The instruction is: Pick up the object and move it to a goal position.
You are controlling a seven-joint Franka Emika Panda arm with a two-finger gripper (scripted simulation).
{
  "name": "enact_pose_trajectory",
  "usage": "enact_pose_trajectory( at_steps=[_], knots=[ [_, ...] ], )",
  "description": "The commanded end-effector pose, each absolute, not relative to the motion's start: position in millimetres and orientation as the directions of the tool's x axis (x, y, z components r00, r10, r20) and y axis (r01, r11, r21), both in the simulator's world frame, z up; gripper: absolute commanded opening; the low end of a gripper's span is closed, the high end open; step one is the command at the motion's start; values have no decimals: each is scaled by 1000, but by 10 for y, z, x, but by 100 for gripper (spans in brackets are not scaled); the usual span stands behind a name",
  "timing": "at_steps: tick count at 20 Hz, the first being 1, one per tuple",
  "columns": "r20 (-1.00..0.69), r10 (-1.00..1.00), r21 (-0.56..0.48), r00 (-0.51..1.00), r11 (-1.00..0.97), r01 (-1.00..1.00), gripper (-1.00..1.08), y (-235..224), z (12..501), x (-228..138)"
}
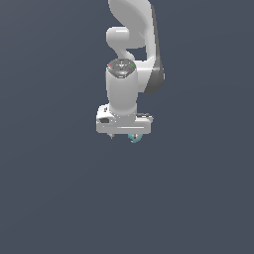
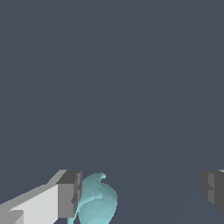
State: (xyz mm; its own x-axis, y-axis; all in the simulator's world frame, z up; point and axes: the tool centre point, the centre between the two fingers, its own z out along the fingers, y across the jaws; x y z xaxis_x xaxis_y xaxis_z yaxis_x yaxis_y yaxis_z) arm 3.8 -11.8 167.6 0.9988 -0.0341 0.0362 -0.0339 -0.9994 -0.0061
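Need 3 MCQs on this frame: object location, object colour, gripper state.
1. Where is the object?
A. Close beside one of the fingers
B. Centred between both
C. Far from the arm

2. Its colour?
A. Red
B. Light teal
C. Yellow

3. The gripper is:
A. Open
B. Shut on the object
C. Out of view

Answers:
1. A: the wrist view shows it next to one finger.
2. B: it is pale teal in both views.
3. A: a wide gap separates the fingers.
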Motion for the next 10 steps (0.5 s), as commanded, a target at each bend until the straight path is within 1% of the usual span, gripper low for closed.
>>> enact_pose_trajectory(
  at_steps=[1, 10],
  knots=[
    [36, -34, -6, 999, -999, -34, 100, -118, 1676, 38],
    [34, -31, -17, 999, -999, -31, 100, -159, 1612, 16]
  ],
)
